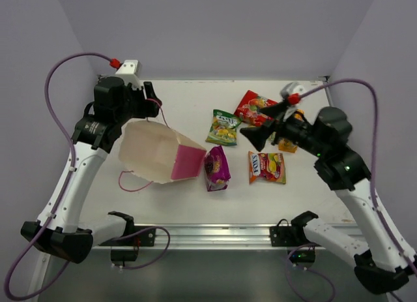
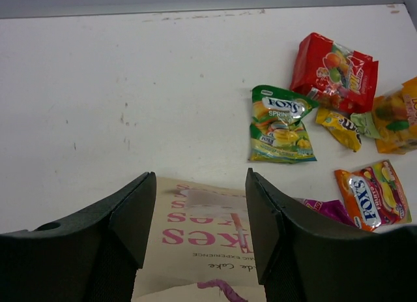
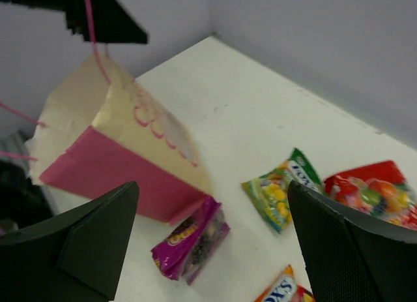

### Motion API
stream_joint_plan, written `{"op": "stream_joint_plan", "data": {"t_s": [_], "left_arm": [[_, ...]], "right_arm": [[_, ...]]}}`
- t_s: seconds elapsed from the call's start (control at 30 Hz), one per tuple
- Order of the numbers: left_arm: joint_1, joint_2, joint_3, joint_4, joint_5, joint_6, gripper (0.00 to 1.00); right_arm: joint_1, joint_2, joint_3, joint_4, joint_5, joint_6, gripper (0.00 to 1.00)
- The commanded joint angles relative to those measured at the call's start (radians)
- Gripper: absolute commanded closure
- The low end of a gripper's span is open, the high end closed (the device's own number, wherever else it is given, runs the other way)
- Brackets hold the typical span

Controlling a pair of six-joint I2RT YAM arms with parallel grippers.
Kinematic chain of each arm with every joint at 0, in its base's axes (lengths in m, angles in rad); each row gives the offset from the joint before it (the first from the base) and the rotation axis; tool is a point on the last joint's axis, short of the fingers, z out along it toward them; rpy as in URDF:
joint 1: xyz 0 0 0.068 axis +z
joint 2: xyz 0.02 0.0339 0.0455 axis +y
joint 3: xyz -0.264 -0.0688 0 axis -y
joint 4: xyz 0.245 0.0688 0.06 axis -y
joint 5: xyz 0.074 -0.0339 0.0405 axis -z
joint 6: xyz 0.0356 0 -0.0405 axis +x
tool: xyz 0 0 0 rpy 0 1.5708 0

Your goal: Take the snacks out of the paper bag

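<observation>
Top external shows us the paper bag (image 1: 163,152) tilted left of centre, its pink base touching the magenta packet (image 1: 217,168); the green packet (image 1: 223,127) and red packet (image 1: 255,107) lie touching further right; the left gripper (image 2: 200,175) stands apart over the bag's wall; the right gripper (image 3: 212,184) gapes wide, empty; bare table borders the far edge.

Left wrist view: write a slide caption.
Paper bag seen between parted jaws; green, red and orange snacks lie on the table beyond.

left gripper (image 2: 199,184): jaws apart (seemingly partway) | right gripper (image 3: 213,191): jaws wide, raised
</observation>
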Motion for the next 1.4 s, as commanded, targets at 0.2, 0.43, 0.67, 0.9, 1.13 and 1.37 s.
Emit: {"op": "stream_joint_plan", "data": {"t_s": [0.2,0.43,0.67,0.9,1.13,1.37], "left_arm": [[0.004,0.034,0.026,0.006,0.095,-0.021,0.35],[0.004,0.056,0.017,-0.007,0.085,-0.001,0.34],[0.004,0.06,0.025,-0.027,0.069,0.022,0.33],[0.004,0.053,0.032,-0.054,0.053,0.051,0.33],[0.004,0.053,0.017,-0.129,-0.003,0.189,0.26],[-0.021,0.036,-0.038,-0.154,-0.055,0.255,0.17]], "right_arm": [[0.345,0.396,0.195,0.226,0.043,-0.17,0.02],[0.423,0.641,0.361,0.266,0.02,-0.184,0.23],[0.448,0.795,0.519,0.245,0.003,-0.187,0.41],[0.45,0.86,0.573,0.229,-0.006,-0.2,0.73],[0.45,0.812,0.579,0.223,0.006,-0.206,1.0],[0.45,0.81,0.648,0.168,0.046,-0.217,1.0]]}}
